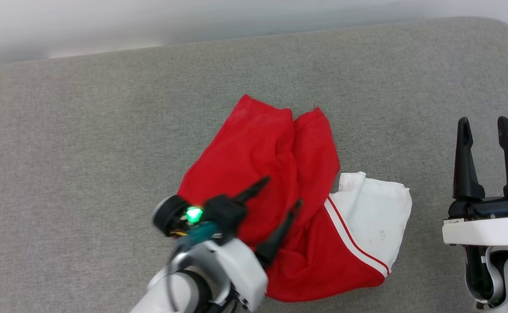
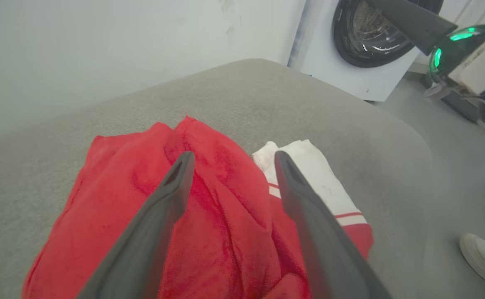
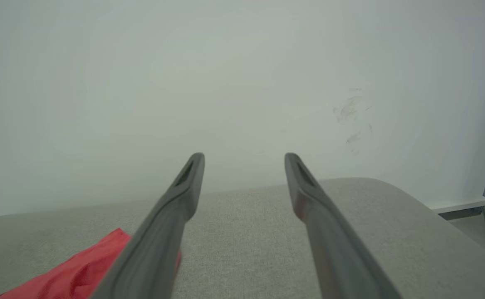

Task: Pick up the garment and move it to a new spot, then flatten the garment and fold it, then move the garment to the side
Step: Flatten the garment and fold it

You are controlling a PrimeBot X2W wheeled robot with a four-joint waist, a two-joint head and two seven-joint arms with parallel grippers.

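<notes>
Just beneath spread left fingers (image 1: pixel 256 187), crumpled garment (image 1: pixel 258 143).

The head camera looks steeply down on the grey padded surface (image 1: pixel 84 152) from well above. The left wrist camera hangs close over the garment (image 2: pixel 113 207), facing along it toward a washing machine (image 2: pixel 350 79). The right wrist camera looks almost level across the surface at a white wall (image 3: pixel 226 83). All three share the red garment.
</notes>
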